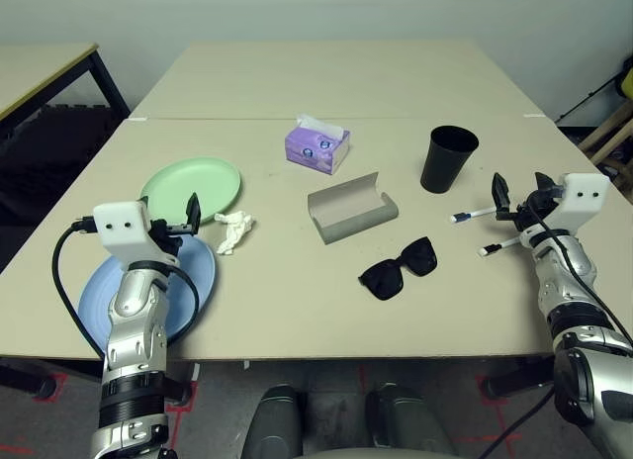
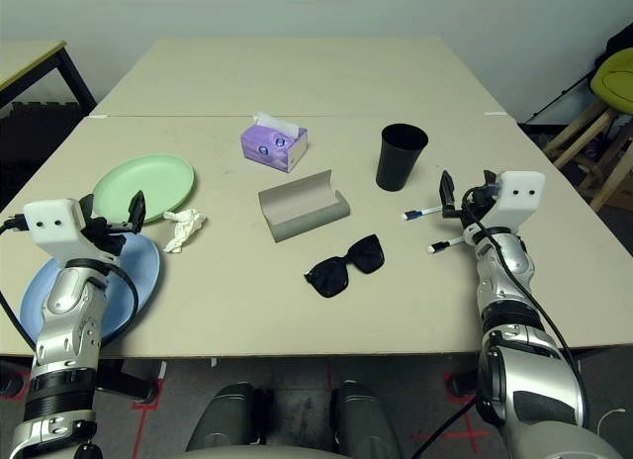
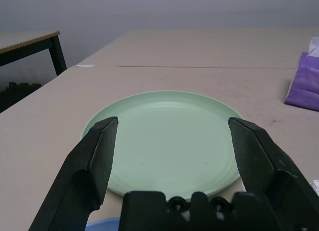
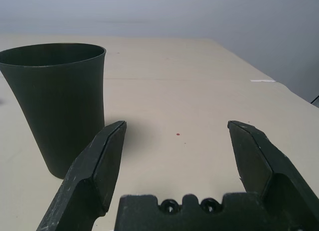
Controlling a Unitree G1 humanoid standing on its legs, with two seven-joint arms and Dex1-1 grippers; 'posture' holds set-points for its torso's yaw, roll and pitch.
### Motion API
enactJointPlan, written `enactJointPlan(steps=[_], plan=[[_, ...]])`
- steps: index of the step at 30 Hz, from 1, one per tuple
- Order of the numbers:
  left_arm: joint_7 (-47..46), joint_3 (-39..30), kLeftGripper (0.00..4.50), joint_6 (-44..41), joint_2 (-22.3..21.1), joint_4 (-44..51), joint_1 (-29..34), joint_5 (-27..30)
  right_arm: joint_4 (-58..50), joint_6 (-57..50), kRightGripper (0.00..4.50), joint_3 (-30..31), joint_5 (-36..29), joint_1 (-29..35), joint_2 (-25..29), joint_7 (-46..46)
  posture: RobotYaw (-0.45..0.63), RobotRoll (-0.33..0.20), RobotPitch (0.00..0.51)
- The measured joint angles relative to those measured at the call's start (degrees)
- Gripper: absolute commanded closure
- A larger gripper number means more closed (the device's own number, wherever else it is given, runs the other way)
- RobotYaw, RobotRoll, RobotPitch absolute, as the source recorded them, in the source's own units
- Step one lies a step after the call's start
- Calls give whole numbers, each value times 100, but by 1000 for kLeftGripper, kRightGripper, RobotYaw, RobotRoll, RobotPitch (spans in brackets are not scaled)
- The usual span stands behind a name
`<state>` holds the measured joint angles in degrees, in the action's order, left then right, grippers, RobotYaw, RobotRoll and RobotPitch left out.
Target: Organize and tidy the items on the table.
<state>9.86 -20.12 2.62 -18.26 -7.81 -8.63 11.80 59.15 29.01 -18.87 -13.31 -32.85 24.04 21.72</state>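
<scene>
Both grippers empty, jaws spread wide: L gripper (image 3: 173, 120) over the plates, R gripper (image 4: 177, 123) by the pens. Prob. first move = stack plates, L arm nearer. Pale green round plate (image 1: 198, 187) lies flat just ahead of L jaws, on the pale beige smooth tabletop (image 1: 297, 330); round, so no long axis to line up, but jaws need a rim, not the flat middle. Light blue round plate (image 1: 203, 261) is nearer the robot, under L forearm, so arm must clear it b4 anything goes on top. Crumpled white tissue (image 1: 234, 229) sits just R of the plates, could get dragged. On R side, two thin white pens w/ dark caps (image 2: 422, 213) lie crosswise, caps pointing L; tall black tumbler (image 1: 447, 162) stands upright ahead & L of R gripper, prob. the pen holder later. Mid-table: grey oblong glasses case (image 1: 356, 222), open, black sunglasses (image 1: 384, 281) nearer the robot, purple tissue box (image 1: 315, 150) further off. Hard to see: pens' R ends, behind R gripper; much of blue plate, under L arm & cable; can't tell if the plate rims overlap, nor what's inside the tumbler, if anything.
</scene>
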Motion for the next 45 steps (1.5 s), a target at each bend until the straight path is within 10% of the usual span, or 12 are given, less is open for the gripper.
enactJointPlan(steps=[45], plan=[[-10, 55, 0, -337, -3, 305, -128, -4, 153, 187, 29, 2, 1, 9, -9, -21, 98, 0, 15]])
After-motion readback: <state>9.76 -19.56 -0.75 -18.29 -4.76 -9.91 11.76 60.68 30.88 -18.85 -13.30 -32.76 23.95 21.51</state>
